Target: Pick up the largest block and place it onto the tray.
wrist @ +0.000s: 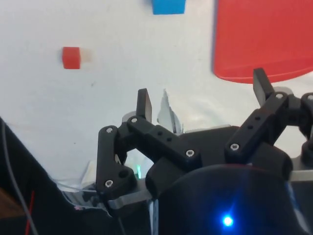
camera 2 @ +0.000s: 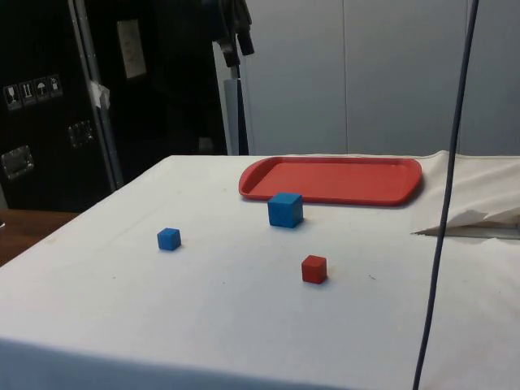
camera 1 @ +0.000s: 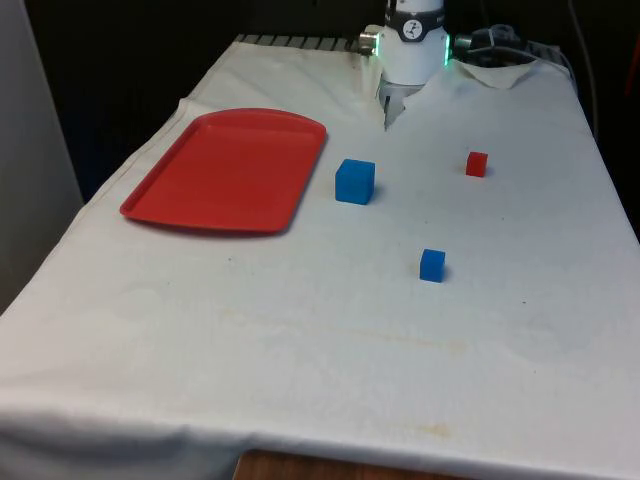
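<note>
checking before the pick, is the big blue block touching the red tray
Apart. The front view shows a strip of white cloth between the big blue block and the red tray; the side view shows the block in front of the tray.

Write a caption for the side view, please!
Red tray beyond big blue block, small blue block and red block.

Smooth, slightly glossy plastic tray [camera 1: 225, 170], matt white cloth [camera 1: 320, 340] with faint creases and stains.
</note>
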Motion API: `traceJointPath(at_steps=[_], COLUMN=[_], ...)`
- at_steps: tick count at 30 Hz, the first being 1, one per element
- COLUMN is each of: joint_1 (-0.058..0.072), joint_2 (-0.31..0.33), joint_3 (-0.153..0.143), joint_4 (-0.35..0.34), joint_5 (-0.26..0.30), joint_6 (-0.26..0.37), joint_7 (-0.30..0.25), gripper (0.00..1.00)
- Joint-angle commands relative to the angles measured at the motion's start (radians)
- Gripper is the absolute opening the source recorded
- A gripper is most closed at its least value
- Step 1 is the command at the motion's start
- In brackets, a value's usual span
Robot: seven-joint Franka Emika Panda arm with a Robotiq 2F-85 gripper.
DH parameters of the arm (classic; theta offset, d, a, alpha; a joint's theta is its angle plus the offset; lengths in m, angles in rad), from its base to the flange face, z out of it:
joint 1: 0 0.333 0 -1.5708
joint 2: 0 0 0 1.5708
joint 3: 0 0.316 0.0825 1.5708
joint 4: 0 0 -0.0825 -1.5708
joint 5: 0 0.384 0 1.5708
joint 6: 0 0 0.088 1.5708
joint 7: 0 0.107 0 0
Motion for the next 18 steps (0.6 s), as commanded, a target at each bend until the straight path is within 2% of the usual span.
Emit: traceJointPath(at_steps=[1,2,3,9,10,12,18], joint_1=[0.000,-0.001,0.000,-0.001,-0.003,-0.001,-0.001], joint_2=[-0.002,-0.004,-0.020,-0.041,-0.027,-0.057,-0.094], joint_3=[-0.001,-0.001,-0.004,-0.005,-0.005,-0.005,-0.004], joint_4=[-0.004,-0.008,-0.027,-0.065,-0.048,-0.093,-0.160], joint_5=[-0.006,-0.012,-0.042,-0.081,-0.062,-0.102,-0.144], joint_6=[0.000,0.000,0.012,0.023,0.004,0.037,0.080], joint_7=[-0.001,-0.002,-0.001,0.004,-0.004,0.013,0.037], gripper=[1.00,1.00,1.00,1.00,1.00,1.00,1.00])
